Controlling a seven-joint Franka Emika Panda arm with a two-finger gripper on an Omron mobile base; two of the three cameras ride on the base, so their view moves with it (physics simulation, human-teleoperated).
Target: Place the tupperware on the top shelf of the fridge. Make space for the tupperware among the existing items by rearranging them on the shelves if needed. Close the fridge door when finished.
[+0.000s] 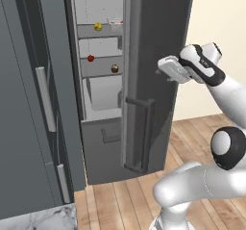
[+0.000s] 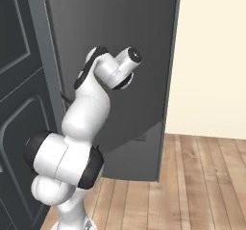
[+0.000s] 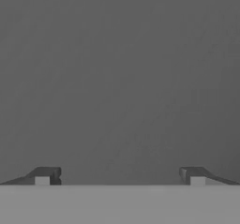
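Against the outer face of the tall, upright fridge door [image 1: 158, 56], the gripper [image 1: 166, 71] hangs with jaws wide, empty. Door partly ajar, handle [image 1: 144, 133] vertical; tupperware [image 1: 114, 22] on top shelf [image 1: 96, 31].

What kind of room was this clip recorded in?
Most likely a rendered kitchen: a tall dark fridge stands partly open with food on its shelves, dark cabinets beside it, and a wood plank floor.

I see fridge door [image 1: 153, 56] hiding right part of shelves [image 1: 98, 31]; tupperware [image 1: 114, 21] half covered; brown item [image 1: 115, 69] too small to identify.
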